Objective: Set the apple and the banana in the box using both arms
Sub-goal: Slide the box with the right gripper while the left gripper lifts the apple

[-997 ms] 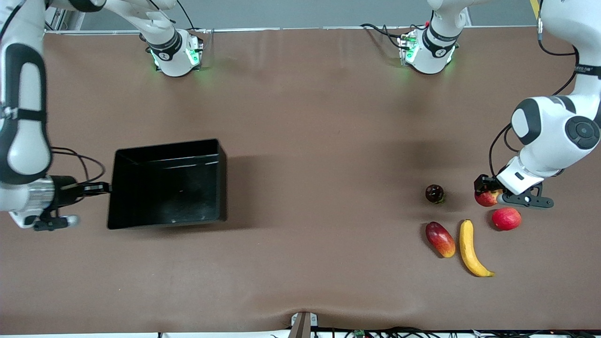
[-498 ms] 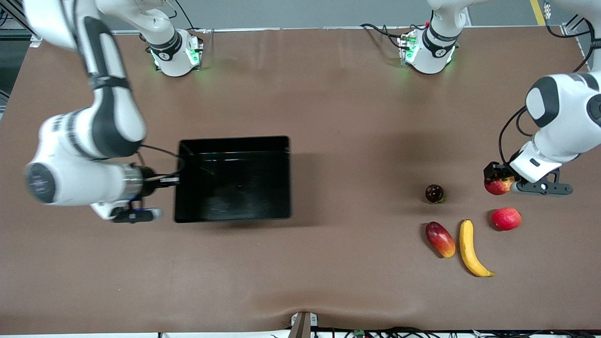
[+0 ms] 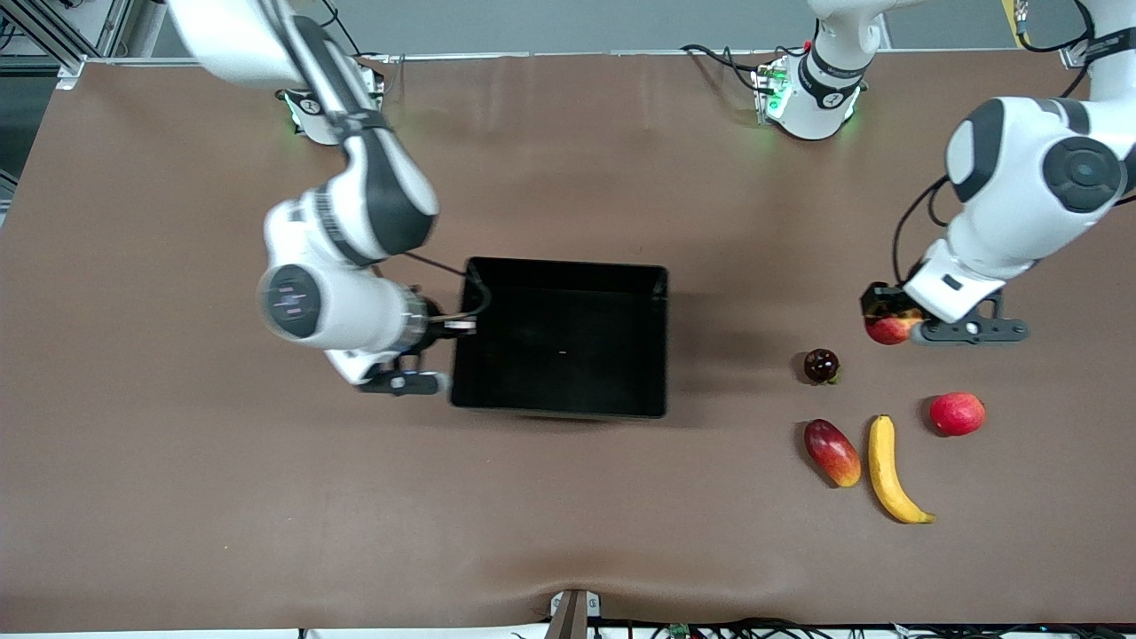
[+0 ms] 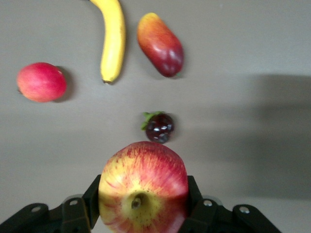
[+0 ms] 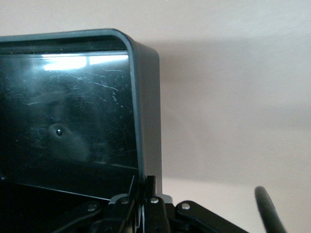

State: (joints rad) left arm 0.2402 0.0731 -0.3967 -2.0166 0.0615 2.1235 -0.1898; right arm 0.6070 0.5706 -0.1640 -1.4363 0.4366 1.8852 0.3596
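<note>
Moved: shallow glossy black plastic box (image 3: 568,337) now mid-table, carried there by right gripper (image 3: 457,326), pinched on its wall
Apple: small round red-yellow apple (image 3: 890,328) clamped in left gripper (image 3: 887,312), shifted toward dark berry (image 3: 821,365)
Unmoved: curved yellow banana (image 3: 890,469), beside mango (image 3: 832,452)

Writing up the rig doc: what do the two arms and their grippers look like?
Both arms are glossy white with black joint bands and round black end caps. Black cables loop beside each wrist. The bases glow green and carry a small round logo. The left gripper and right gripper are black two-finger units; the wrist views show silver screws on their black linkages.
</note>
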